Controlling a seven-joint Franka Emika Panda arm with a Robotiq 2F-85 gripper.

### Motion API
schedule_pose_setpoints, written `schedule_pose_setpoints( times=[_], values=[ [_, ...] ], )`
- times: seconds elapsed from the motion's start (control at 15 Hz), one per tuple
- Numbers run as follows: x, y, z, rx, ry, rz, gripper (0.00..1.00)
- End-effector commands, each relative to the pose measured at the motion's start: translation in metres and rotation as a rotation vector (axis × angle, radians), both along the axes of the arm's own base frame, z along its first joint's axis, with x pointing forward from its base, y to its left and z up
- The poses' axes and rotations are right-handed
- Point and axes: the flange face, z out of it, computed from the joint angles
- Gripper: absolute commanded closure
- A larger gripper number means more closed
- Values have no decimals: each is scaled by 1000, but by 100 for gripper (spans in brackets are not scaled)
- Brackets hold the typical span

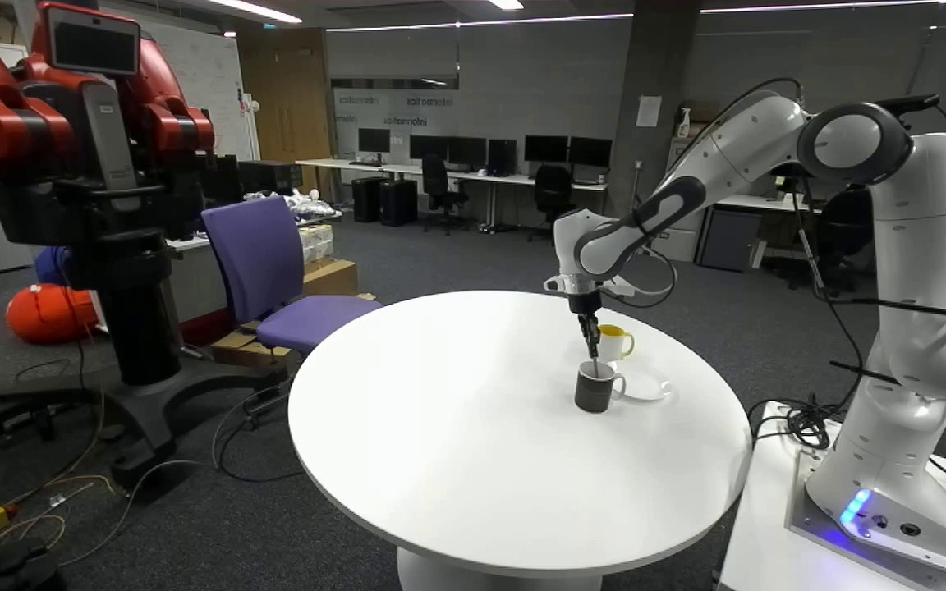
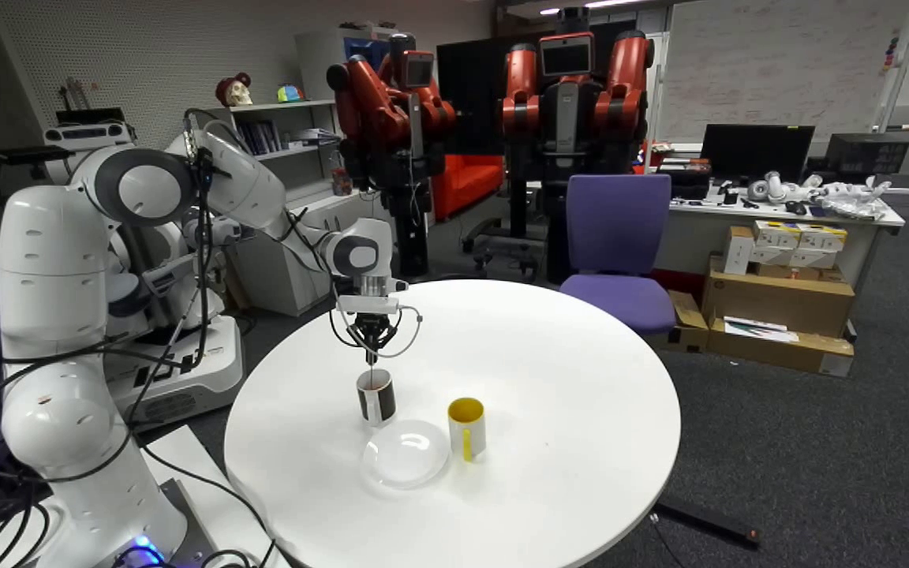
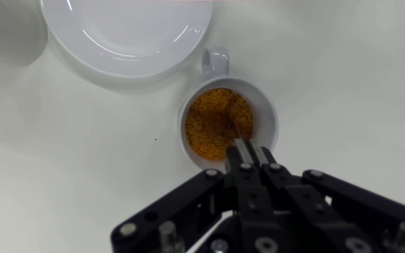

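- The hand (image 3: 248,144) is clenched on the spoon (image 3: 238,130).
- Done: the spoon's far end is down in the upright mug (image 1: 591,396), dipped in orange-brown liquid (image 3: 207,130); whether it is moving, I cannot tell.
- Left: the spoon is neither lifted clear nor let go, so the work looks partway.
- Just beside the mug lies 1 plate (image 2: 405,454).
- Farther off on the tabletop (image 2: 565,379) stands the yellow-lined mug (image 2: 458,426), untouched.

At eleven o'clock in an exterior view, the back wall (image 1: 399,109) bears the word "informatics" several times, reading backwards. Print on the red robot (image 1: 116,156), at ten o'clock, is too small to read.
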Motion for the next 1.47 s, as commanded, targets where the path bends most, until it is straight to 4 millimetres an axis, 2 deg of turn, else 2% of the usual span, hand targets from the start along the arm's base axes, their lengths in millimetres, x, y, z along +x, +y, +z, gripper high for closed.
schedule_pose_setpoints(
  times=[0.0, 0.73, 1.4],
  values=[
    [1, 1, 7, 36, 12, -8, 99],
    [-6, 12, 8, 126, 94, 21, 99],
    [2, 20, 15, 203, 69, -6, 99]
  ],
)
